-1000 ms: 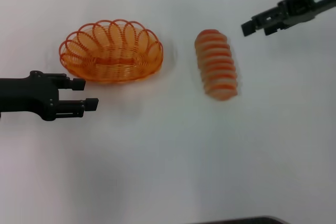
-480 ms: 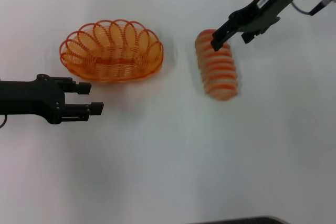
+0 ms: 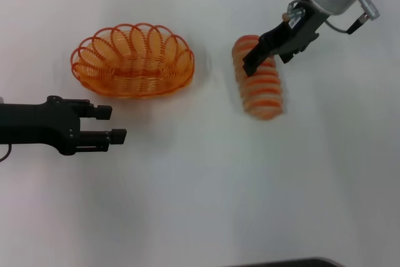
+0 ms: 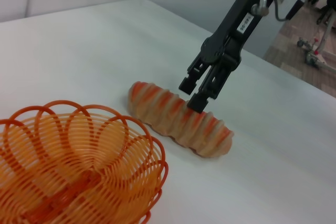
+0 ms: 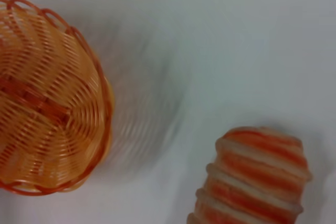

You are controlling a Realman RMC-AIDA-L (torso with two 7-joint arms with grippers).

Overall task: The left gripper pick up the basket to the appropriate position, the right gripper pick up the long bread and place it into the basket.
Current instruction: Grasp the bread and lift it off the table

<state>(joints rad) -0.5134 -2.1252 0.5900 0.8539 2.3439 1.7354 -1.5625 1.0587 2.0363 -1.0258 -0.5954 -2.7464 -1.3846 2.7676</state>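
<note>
Now, left gripper: jaws apart, empty, near the basket's front rim, not touching.
Basket: on the table, left of the loaf; light springy wire, best taken by the rim.
Long bread: lying flat; probably light, ridged, grip across the middle.
Right gripper: parted, over the loaf's far end.
Hidden: contact with the loaf unclear.

The head camera is looking steeply down on the white table. Both wrist cameras are sitting low and close, sharing the basket and long bread.
</note>
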